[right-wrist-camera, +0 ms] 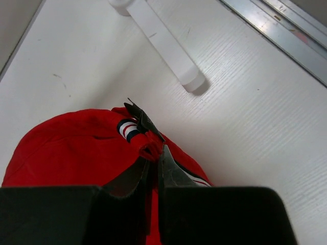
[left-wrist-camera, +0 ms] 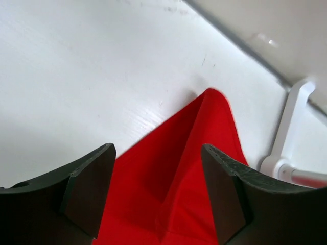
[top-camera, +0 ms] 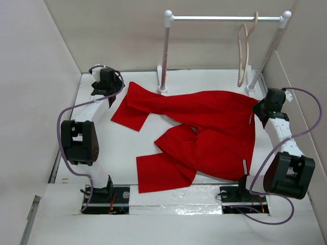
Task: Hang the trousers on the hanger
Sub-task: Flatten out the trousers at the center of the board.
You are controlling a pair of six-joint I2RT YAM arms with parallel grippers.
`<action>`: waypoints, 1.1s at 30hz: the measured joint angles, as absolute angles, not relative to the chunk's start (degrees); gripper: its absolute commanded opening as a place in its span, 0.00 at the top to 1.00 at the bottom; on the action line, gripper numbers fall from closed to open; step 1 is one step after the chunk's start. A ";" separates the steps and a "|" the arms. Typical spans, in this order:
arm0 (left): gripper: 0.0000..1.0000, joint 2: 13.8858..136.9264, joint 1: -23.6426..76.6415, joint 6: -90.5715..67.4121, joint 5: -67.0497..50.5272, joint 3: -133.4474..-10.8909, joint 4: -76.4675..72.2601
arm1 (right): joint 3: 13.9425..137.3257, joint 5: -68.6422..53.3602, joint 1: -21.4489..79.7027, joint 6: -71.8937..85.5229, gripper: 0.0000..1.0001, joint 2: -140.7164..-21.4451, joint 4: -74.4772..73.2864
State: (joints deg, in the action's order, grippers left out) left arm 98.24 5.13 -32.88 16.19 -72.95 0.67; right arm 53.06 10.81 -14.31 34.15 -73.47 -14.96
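Left gripper (top-camera: pixel 115 89): stationed at the far-left corner of the table (top-camera: pixel 122 153), jaws spread wide and holding nothing, poised above the tip of one trouser leg, presumably so that end can be taken up next. Trousers (top-camera: pixel 214 127): red, lying flat across the middle and right of the table, one leg running out to the far left past the rack's left post, the other folded back toward the near edge; not yet on the hanger. Rack (top-camera: pixel 225 18): white posts and silver bar, standing at the far edge behind the trousers. Hanger (top-camera: pixel 243 51): pale, hooked over the right part of the bar, hanging free and apart from the cloth, placed where the garment can likely be fed through it. Right gripper (top-camera: pixel 260 109): at the far-right end of the trousers, jaws clenched on the cloth, apparently to anchor or lift the waist end. View notes: the overhead view alone shows the whole layout, both legs and the hanger; the left wrist view shows the left gripper (left-wrist-camera: pixel 157 153) parted, with the pointed fold of the trousers (left-wrist-camera: pixel 204 132) between and under its fingers, though whether they touch it cannot be told; the right wrist view shows the right gripper (right-wrist-camera: pixel 152 145) pinching a bunched, stripe-trimmed edge of the trousers (right-wrist-camera: pixel 66 148), with a rack foot (right-wrist-camera: pixel 163 46) just beyond.
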 measured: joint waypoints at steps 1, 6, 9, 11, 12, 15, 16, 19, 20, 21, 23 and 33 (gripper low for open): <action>0.35 97.78 5.04 -32.84 16.71 -73.32 0.58 | 53.67 10.26 -14.28 34.57 0.76 -74.39 -14.94; 0.44 89.69 4.86 -36.42 15.77 -63.90 -1.13 | 54.28 7.07 -14.04 35.55 0.12 -73.06 -12.80; 0.46 82.67 5.21 -41.87 13.96 -52.23 -2.37 | 53.34 5.74 -12.86 35.35 0.12 -67.83 -10.90; 0.46 79.20 5.56 -44.93 14.09 -45.30 -2.74 | 51.18 4.86 -11.38 35.11 0.25 -62.15 -9.69; 0.45 77.91 5.67 -46.09 14.50 -42.46 -2.59 | 50.09 4.34 -10.50 34.74 0.40 -59.20 -9.26; 0.42 77.01 5.87 -48.18 15.53 -37.95 -1.89 | 46.37 1.78 -7.33 34.04 0.86 -50.65 -7.35; 0.42 77.62 5.91 -48.60 15.55 -37.78 -1.54 | 45.19 0.60 -6.07 34.13 0.89 -48.18 -6.72; 0.41 80.60 6.00 -49.10 15.53 -38.17 -2.17 | 42.81 -2.37 -0.49 33.58 0.87 -43.46 -6.42; 0.41 82.21 6.28 -49.19 15.77 -38.68 -2.13 | 42.44 -3.16 1.26 33.30 0.83 -42.68 -6.37; 0.41 83.94 6.66 -49.25 16.23 -39.29 -2.13 | 42.15 -3.86 3.51 33.01 0.81 -41.91 -6.42; 0.41 87.35 8.01 -49.34 18.04 -41.52 -1.96 | 41.41 -4.80 7.81 32.53 0.76 -41.19 -6.33; 0.97 97.65 10.63 -50.06 23.77 -51.86 1.43 | 38.39 -0.14 24.01 30.85 0.73 -36.97 -8.62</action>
State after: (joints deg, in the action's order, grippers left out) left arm 97.65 10.63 -50.06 23.77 -51.86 1.43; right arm 38.39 -0.14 24.01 30.85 -36.97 -8.62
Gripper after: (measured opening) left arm 0.188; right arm 0.263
